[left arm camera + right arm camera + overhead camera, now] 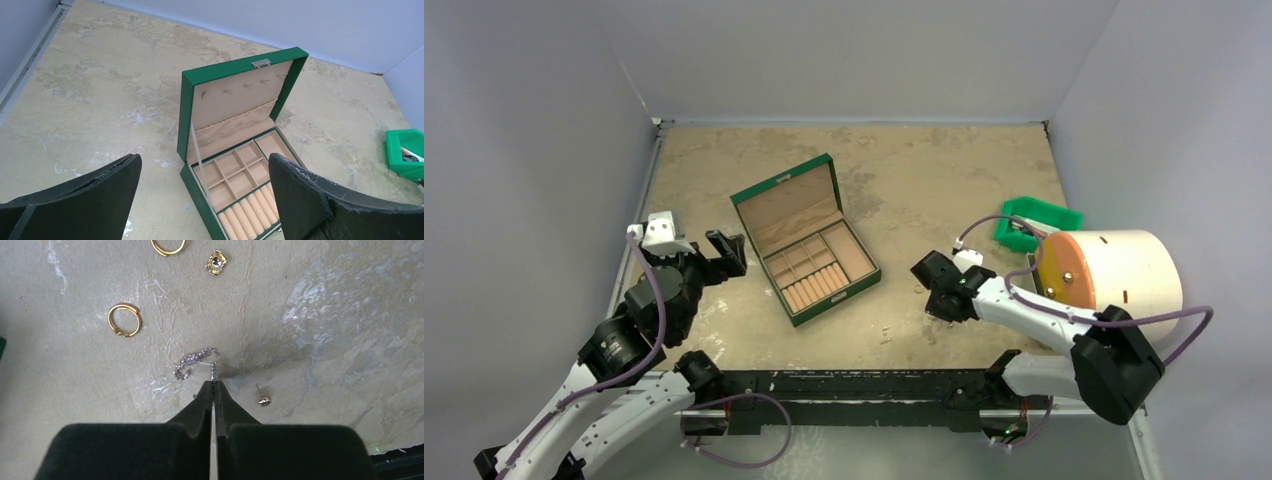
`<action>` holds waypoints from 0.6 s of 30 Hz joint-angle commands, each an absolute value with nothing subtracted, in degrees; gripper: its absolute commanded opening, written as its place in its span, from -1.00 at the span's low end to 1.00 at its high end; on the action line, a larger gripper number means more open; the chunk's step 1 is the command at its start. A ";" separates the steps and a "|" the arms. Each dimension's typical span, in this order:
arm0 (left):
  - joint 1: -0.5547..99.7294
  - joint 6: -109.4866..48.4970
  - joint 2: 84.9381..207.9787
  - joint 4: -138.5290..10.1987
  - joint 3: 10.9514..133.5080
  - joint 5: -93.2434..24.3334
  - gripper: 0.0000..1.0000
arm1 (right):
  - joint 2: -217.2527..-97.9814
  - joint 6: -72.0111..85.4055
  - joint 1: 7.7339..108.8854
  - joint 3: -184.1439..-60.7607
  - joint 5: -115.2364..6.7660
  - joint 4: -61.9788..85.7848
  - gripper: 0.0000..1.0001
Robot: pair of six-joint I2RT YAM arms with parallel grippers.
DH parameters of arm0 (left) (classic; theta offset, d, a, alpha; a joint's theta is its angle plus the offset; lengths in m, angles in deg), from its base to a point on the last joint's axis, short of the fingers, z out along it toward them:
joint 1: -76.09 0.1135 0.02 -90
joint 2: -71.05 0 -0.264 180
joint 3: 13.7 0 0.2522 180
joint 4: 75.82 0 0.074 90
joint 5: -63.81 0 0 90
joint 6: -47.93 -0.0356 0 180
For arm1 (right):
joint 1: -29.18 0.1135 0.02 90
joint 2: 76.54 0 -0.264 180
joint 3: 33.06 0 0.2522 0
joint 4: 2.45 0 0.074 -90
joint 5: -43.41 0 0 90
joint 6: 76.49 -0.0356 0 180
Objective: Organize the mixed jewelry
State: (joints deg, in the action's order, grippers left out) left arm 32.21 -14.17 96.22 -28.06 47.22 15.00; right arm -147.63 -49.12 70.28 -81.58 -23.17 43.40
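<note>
Green box (806, 240), lid raised, tan compartments, on mottled beige bench (904, 170); left of it, left claw (204, 165) open; right of it, right claw (214, 385) pinching crystal earring (192, 361).

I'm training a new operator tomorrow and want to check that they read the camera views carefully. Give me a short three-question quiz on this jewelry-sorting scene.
1. True or false: the green box has its lid closed.
2. The right gripper is shut on: A) a gold ring, B) the silver sparkly earring, C) the small loose stud.
3. How many gold rings show, whole or in part, in the right wrist view?

Key: 1 false, the lid stands open. 2 B, pinched by its sparkly end. 3 two.
</note>
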 commanded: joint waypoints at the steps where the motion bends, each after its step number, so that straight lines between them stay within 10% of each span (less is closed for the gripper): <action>1: 32.62 -14.13 96.45 -29.61 49.23 15.05 0.97 | -143.45 -50.02 70.03 -82.53 -19.56 47.45 -1.00; 18: 32.64 -14.21 95.83 -29.63 49.28 14.94 0.97 | -135.42 -28.43 70.05 -90.95 -24.37 33.25 -1.00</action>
